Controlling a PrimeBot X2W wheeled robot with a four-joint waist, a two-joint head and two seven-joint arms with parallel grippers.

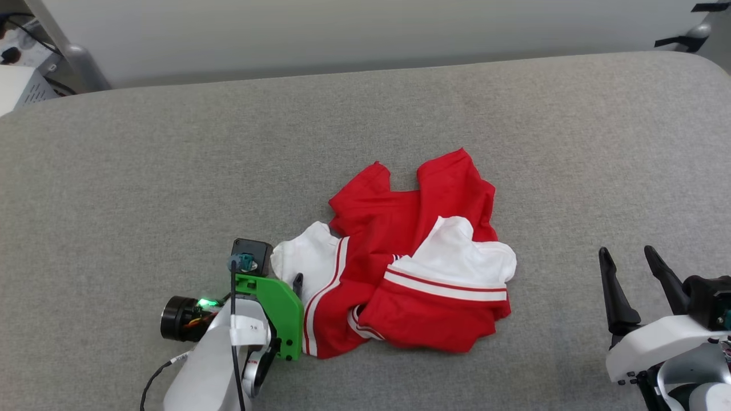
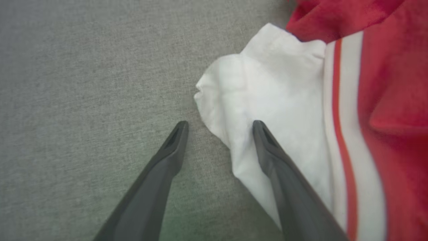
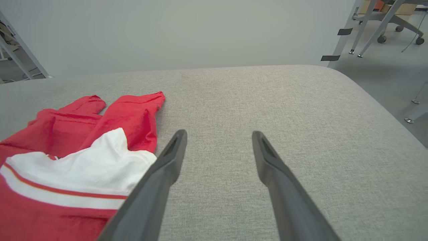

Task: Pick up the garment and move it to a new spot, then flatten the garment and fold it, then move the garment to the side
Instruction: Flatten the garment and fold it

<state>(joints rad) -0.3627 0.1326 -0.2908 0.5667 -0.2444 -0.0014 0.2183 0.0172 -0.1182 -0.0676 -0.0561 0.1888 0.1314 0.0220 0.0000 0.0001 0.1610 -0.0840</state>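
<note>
The garment (image 1: 411, 268) lies crumpled in the middle of the grey padded table (image 1: 171, 171), red with white sleeves and striped trim. My left gripper (image 2: 220, 127) is open and points down at the garment's left white sleeve (image 2: 267, 93); one finger is over the sleeve's edge, the other over bare table. In the head view one of its fingers (image 1: 297, 282) shows beside that sleeve. My right gripper (image 1: 631, 268) stands open to the right of the garment, over bare table with nothing between its fingers. In the right wrist view the right gripper (image 3: 219, 134) has the garment (image 3: 83, 147) to its left.
The table's rounded far edge meets a pale wall. Beyond the table's right end the floor holds chair and stand legs (image 3: 384, 26). Equipment with cables (image 1: 23, 85) sits off the far left corner.
</note>
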